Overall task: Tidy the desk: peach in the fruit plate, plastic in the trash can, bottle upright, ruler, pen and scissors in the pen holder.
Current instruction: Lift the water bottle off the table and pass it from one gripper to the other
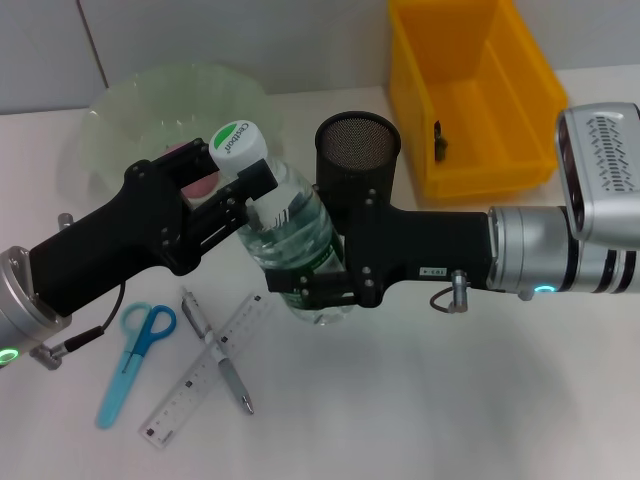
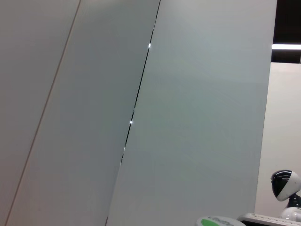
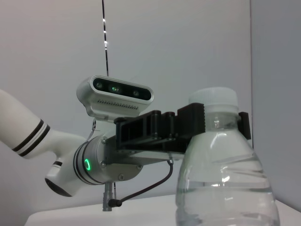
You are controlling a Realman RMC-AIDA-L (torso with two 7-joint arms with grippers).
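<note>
Between my two tools is the bottle [image 1: 290, 240], held in the air above the table [image 1: 420, 400]. My left tool [image 1: 245, 195] clamps its neck just under the white cap [image 1: 238, 141]; my right tool [image 1: 320, 290] grips its lower body. Below my left tool lie scissors [image 1: 135, 360], ruler [image 1: 205, 370] and pen [image 1: 215, 350].

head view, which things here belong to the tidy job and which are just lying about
Job: bottle held by both grippers, left at the neck, right at the body; scissors; ruler; pen; pen holder; fruit plate; yellow bin.

Lying about: nothing visible.
</note>
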